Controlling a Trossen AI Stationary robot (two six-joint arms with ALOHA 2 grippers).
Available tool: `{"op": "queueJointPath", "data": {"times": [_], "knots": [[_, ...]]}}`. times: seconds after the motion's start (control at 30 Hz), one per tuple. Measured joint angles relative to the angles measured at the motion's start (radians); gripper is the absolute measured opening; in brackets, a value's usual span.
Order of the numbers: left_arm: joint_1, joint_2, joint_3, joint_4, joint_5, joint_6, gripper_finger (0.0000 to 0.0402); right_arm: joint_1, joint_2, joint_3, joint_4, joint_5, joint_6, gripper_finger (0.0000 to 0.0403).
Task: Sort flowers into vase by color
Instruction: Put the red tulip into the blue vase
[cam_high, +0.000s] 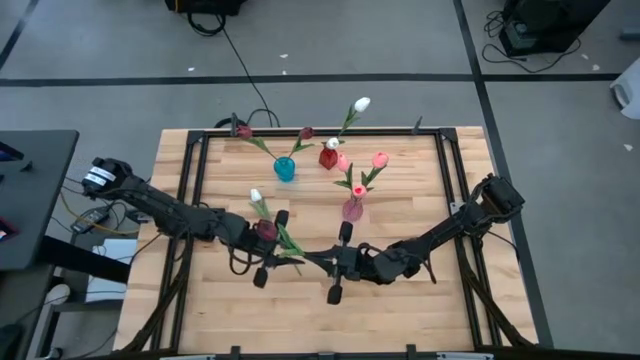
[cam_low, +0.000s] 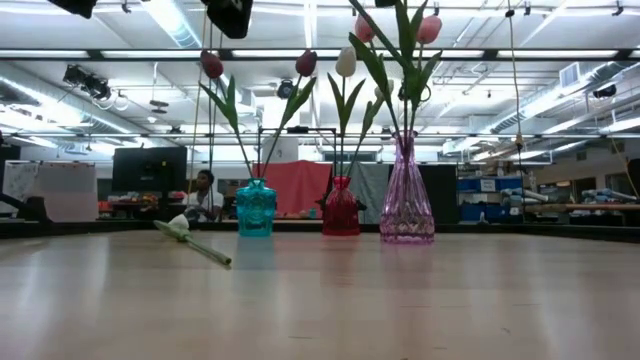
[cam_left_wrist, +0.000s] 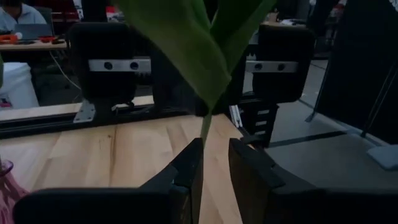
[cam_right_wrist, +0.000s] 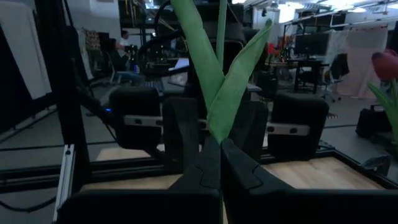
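Observation:
A maroon tulip is held above the table's middle, between my two grippers, which face each other. Its head (cam_high: 266, 229) lies over my left gripper and its green leaves (cam_high: 290, 243) spread between them. My right gripper (cam_right_wrist: 219, 158) is shut on its stem. My left gripper (cam_left_wrist: 215, 163) is open, with the stem (cam_left_wrist: 204, 132) running down between its fingers, close to one. A white tulip (cam_high: 257, 198) lies flat on the table. The blue vase (cam_high: 285, 168) holds maroon tulips, the red vase (cam_high: 328, 157) white ones, and the pink vase (cam_high: 352, 208) pink ones. My right gripper pinches the thin stem between its two fingertips, just below where the leaves branch off (cam_right_wrist: 219, 138). The fingers come level from the table's right. The tulip is lifted clear of the table and its leaves and head reach toward my left gripper. My left gripper: the stem runs beside the inner face of one finger (cam_left_wrist: 194, 163), and I cannot tell whether it touches.
The three vases stand in the far half of the table, the pink one (cam_low: 406, 200) nearest the grippers. The white tulip (cam_low: 185, 232) lies just beyond my left arm. Bare wood (cam_high: 400, 310) lies at the near side. A person sits far back in the room (cam_low: 203, 192).

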Motion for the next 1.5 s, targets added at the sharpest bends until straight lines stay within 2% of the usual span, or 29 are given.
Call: {"op": "queueJointPath", "data": {"times": [0.3, 0.7, 0.93, 1.03, 1.27, 1.5], "knots": [[0.000, 0.015, 0.000, 0.083, -0.023, -0.003, 0.0080, 0.000, 0.000, 0.000, 0.016, -0.014, -0.019, 0.0007], [0.000, 0.020, -0.001, 0.091, -0.033, -0.003, 0.0080, -0.001, 0.000, 0.000, 0.026, -0.026, -0.026, 0.0007], [0.002, 0.069, -0.001, 0.160, -0.038, -0.002, 0.0079, -0.015, 0.000, 0.000, 0.020, -0.030, -0.025, 0.0007], [0.003, 0.073, -0.001, 0.159, -0.050, 0.004, 0.0067, -0.015, 0.000, 0.000, 0.019, -0.044, -0.025, 0.0007], [0.003, 0.073, -0.001, 0.160, -0.050, 0.039, 0.0009, -0.015, 0.000, 0.000, 0.016, -0.044, -0.025, 0.0007], [0.003, 0.074, -0.002, 0.158, -0.051, 0.045, 0.0004, -0.017, 0.000, 0.000, -0.002, -0.045, 0.039, 0.0022]]}}
